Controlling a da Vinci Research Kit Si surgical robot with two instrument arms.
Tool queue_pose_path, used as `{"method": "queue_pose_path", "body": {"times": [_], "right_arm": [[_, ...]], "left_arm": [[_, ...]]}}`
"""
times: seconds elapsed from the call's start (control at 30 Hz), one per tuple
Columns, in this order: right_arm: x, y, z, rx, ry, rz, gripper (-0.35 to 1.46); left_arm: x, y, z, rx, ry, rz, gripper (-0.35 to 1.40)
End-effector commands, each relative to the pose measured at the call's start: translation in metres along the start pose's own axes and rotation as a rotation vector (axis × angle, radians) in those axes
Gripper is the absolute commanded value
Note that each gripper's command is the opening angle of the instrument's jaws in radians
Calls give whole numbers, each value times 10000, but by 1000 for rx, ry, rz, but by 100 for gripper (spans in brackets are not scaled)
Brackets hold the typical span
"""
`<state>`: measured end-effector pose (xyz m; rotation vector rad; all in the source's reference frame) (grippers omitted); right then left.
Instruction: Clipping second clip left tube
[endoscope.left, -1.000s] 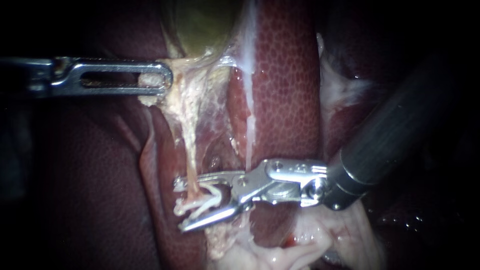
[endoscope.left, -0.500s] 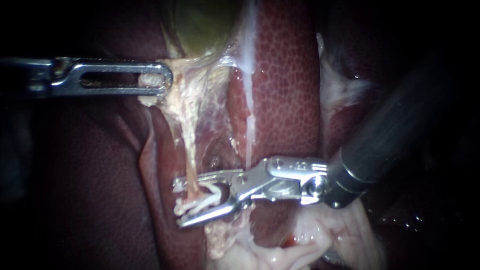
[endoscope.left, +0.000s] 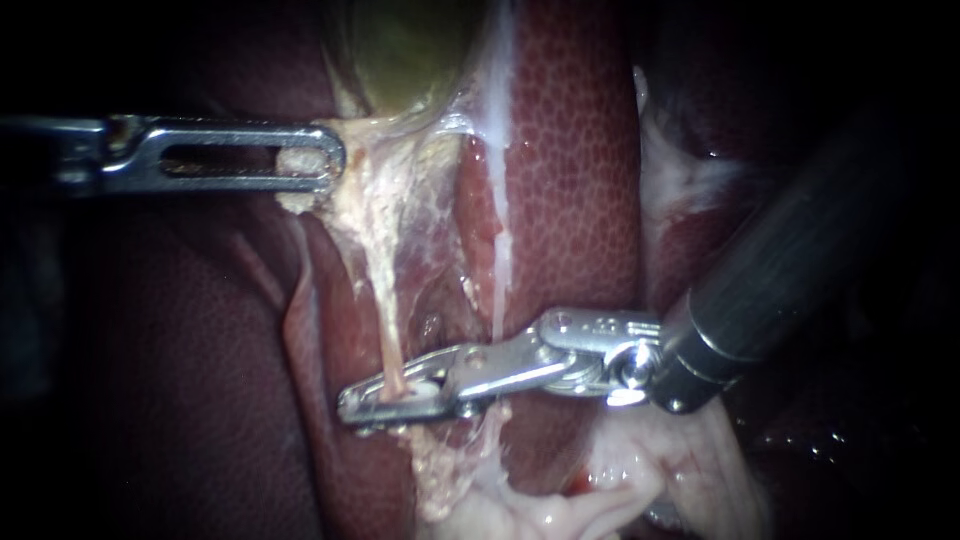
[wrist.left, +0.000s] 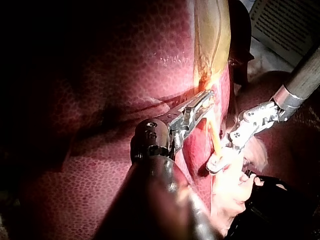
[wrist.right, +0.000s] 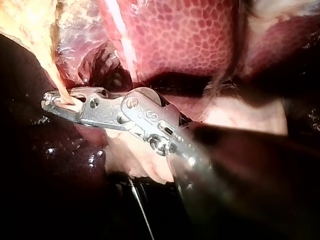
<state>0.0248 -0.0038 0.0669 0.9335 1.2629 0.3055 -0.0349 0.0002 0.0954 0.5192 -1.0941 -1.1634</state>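
Clamping the left tube (endoscope.left: 385, 335) below the gallbladder (endoscope.left: 400, 50), the right instrument (endoscope.left: 350, 405) has its jaws closed in the endoscope view. The left instrument (endoscope.left: 330, 155) grips pale tissue (endoscope.left: 295, 160) just under the gallbladder. The left wrist view shows both grips; the right wrist view shows jaws pinching the tube.

The thin, pale left tube (endoscope.left: 383, 320) runs taut and nearly upright, clamped low.
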Motion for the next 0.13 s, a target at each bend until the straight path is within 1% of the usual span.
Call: {"method": "queue_pose_path", "body": {"times": [0.03, 0.13], "right_arm": [[0, 0, 0, 0, 0, 0, -35], [0, 1, 0, 0, 0, 0, -35]], "left_arm": [[0, 0, 0, 0, 0, 0, -35], [0, 0, 0, 0, 0, 0, -35]]}}
